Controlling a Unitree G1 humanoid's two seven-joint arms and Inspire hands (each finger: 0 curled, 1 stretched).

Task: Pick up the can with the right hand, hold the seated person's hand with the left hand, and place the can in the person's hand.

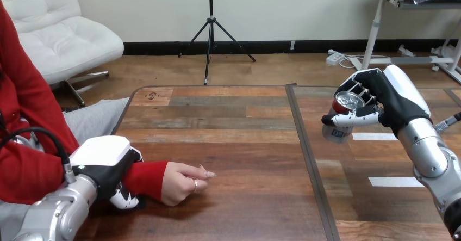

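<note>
At the left, the person's wrist (pixel 145 178), in a red sleeve, is covered from above by the robot's left hand (pixel 103 156). Its fingers are curled round the wrist, and their tips can be seen under the sleeve. The person's hand (pixel 182 182) is laid on the wooden table (pixel 234 143), loosely closed. At the right, the red can (pixel 343 103) is held over the table, silver top up, by the right hand (pixel 391 99). Its fingers and thumb are wrapped round the can.
</note>
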